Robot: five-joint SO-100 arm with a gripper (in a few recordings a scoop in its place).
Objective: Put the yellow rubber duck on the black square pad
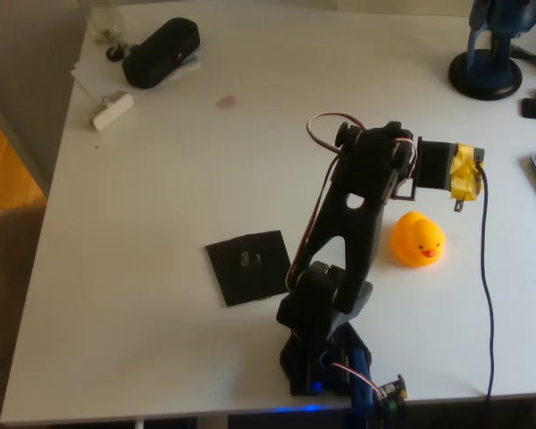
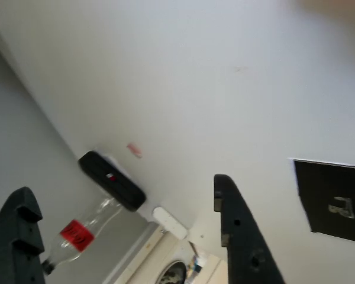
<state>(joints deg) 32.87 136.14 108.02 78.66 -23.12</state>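
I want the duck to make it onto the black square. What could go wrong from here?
1. The gripper is open and holds nothing. The yellow rubber duck is round, so it might slip or roll away when pinched.
2. In the overhead view, the arm stands between the duck and the black square pad, so carrying it across could bump it loose.
3. The pad is thin and might slide if nudged.

Bare table (image 1: 161, 179) lies open between the black case (image 1: 161, 52) at the far left corner and the black square pad (image 1: 248, 266). The arm (image 1: 348, 223) stands between pad and yellow rubber duck (image 1: 418, 239).
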